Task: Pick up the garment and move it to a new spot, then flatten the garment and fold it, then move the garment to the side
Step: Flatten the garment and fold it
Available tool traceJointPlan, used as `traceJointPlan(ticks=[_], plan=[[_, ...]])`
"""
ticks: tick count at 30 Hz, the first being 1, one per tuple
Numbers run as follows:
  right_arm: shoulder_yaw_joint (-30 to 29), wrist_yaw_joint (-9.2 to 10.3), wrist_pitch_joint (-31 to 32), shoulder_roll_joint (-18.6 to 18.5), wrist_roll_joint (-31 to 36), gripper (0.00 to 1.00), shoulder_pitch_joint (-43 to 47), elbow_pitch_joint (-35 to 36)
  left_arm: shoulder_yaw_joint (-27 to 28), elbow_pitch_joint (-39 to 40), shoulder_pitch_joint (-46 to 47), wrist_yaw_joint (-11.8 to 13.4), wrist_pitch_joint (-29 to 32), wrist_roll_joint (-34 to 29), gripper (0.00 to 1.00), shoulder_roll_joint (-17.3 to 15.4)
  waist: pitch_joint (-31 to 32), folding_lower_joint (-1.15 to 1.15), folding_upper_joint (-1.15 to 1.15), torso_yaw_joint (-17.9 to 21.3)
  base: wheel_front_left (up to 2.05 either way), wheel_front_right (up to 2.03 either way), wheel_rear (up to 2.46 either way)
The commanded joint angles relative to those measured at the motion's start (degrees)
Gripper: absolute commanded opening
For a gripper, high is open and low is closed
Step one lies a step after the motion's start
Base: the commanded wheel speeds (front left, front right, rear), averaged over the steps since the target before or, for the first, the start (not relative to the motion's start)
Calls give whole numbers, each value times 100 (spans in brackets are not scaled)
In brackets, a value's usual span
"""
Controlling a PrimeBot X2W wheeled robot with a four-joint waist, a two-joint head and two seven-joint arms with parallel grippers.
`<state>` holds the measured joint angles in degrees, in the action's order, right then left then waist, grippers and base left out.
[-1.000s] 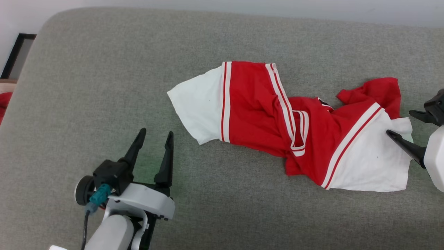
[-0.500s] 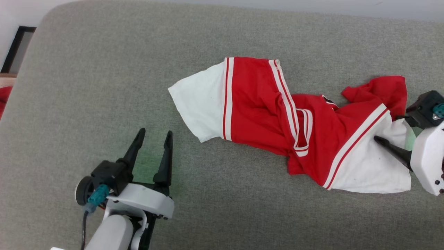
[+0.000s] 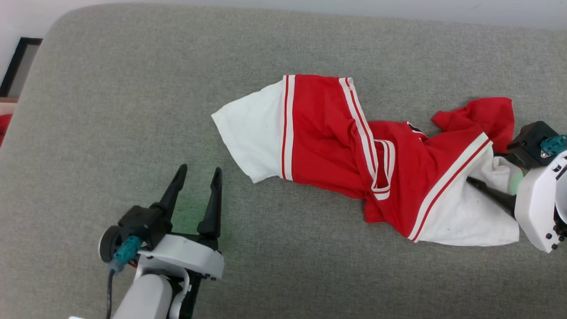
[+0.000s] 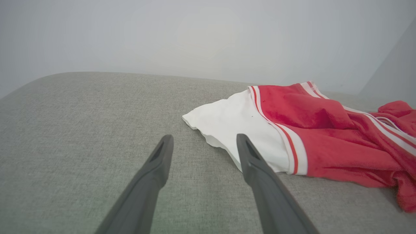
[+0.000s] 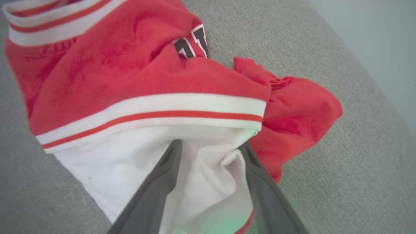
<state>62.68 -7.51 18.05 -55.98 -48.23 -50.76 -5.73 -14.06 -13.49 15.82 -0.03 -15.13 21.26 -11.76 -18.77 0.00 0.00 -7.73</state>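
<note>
The garment [image 3: 336,146] lies crumpled on the grey cushion, red with white sleeves and stripe trim. A bit of black number shows in the folds [image 5: 191,42]. My right gripper [image 3: 485,168] comes in from the right and straddles the right white sleeve. Its fingers are open, and the sleeve fabric bunches up between them [image 5: 210,144]. My left gripper [image 3: 199,169] stands open over bare cushion, just short of the left white sleeve [image 4: 227,123], with nothing between its fingers [image 4: 204,138].
The grey cushion [image 3: 133,88] spreads wide to the left and front of the garment. Its rounded corner is at the far left, with a dark frame [image 3: 13,66] and something red [image 3: 3,126] beyond the edge. A pale wall lies behind.
My right gripper has pushed leftward onto the right white sleeve, and the fabric has bunched between its fingers. The left arm has stayed put.
</note>
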Motion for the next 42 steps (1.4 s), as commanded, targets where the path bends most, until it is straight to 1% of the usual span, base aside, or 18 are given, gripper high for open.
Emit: traceJointPlan(ticks=[1, 7, 9, 13, 15, 17, 18, 19, 20, 22, 24, 26, 28, 31, 34, 36, 39, 42], plan=[[52, 4, -47, 23, -27, 0, -71, -14, 40, -9, -35, -24, 0, -39, 100, 15, 5, 0, 0, 1, 0, 0, 0], [215, 4, -290, 38, -21, 0, -230, -97, 166, -18, -18, -106, 0, -137, 100, 31, 43, 0, 0, 62, 0, 0, 0], [274, 4, -353, 53, -43, 0, -279, -98, 191, 20, 89, -193, 0, -180, 100, -31, 56, 0, 0, 104, 0, 0, 0], [359, 4, -428, 73, -63, 0, -387, -49, 56, 56, 627, -441, 120, -319, 100, -346, 57, 0, 0, 204, 0, 0, 0], [381, 4, -449, 95, -78, 0, -438, -17, -98, 2, 1002, -602, 460, -278, 100, -588, 35, 0, 0, 270, 0, 0, 0], [387, 4, -472, 133, -86, 0, -491, 11, -299, -132, 1491, -688, 866, -291, 100, -901, -2, 0, 0, 343, 0, 0, 0], [388, 4, -490, 172, -98, 0, -526, 37, -371, -247, 1727, -714, 1105, -80, 100, -954, -30, 0, 0, 392, 0, 0, 0], [393, 4, -494, 190, -82, 0, -547, 48, -528, -387, 1951, -742, 1367, 14, 100, -1063, -64, 0, 0, 441, 0, 0, 0], [406, 4, -506, 218, -54, 0, -567, 57, -816, -452, 2201, -754, 1594, 201, 100, -1208, -109, 0, 0, 498, 0, 0, 0], [454, 4, -507, 284, -55, 0, -606, 65, -1329, -633, 2642, -741, 2113, 839, 100, -1426, -193, 0, 0, 599, 0, 0, 0], [488, 4, -517, 361, -27, 0, -693, 86, -1896, -791, 3126, -731, 2626, 1310, 100, -1791, -294, 0, 0, 697, 0, 0, 0], [522, 4, -535, 410, -16, 0, -774, 92, -2379, -931, 3549, -734, 3022, 1769, 100, -1964, -387, 0, 0, 784, 0, 0, 0], [554, 4, -556, 441, 2, 0, -847, 87, -2802, -1137, 3947, -734, 3352, 2061, 100, -2147, -479, 0, 0, 872, 0, 0, 0], [602, 4, -591, 522, 33, 0, -940, 84, -3346, -1410, 4363, -734, 3851, 2614, 100, -2283, -593, 0, 0, 990, 0, 0, 0], [671, 4, -609, 568, 50, 0, -1022, 69, -3914, -1546, 4761, -736, 4331, 2999, 100, -2475, -669, 0, 0, 1087, 0, 0, 0], [722, 4, -633, 604, 45, 0, -1058, 40, -4171, -1639, 4902, -736, 4565, 3301, 100, -2561, -688, 0, 0, 1144, 0, 0, 0], [761, 4, -676, 656, 22, 0, -1120, 7, -4495, -1718, 5140, -736, 4672, 3572, 100, -2677, -731, 0, 0, 1209, 0, 0, 0], [812, 4, -698, 677, 13, 0, -1171, -19, -4800, -1836, 5371, -736, 4582, 3647, 100, -2771, -777, 0, 0, 1252, 0, 0, 0]])
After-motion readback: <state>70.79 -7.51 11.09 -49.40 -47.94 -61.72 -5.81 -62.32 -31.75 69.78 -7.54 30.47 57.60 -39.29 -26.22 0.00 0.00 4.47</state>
